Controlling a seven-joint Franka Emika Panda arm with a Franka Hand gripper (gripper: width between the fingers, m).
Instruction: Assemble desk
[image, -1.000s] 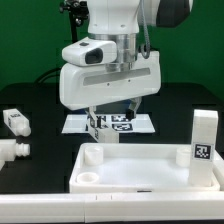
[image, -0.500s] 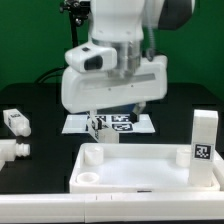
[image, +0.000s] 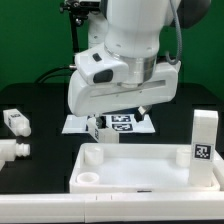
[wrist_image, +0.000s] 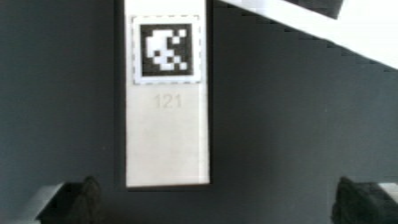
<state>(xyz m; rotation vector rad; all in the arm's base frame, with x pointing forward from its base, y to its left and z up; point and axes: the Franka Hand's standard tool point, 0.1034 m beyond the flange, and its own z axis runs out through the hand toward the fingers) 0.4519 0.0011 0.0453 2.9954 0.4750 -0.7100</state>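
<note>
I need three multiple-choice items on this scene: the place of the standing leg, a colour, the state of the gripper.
1. Where does the upright leg stand?
A: at the exterior view's right. B: at the exterior view's left. C: in the middle.
2. What colour is the desk top?
A: black. B: white. C: green.
3. How is the gripper?
A: shut on a leg. B: open. C: shut, empty.
Key: 1 A, it rises near the right edge. 2 A, its whole surface is black. 3 B, its fingertips stand wide apart.
</note>
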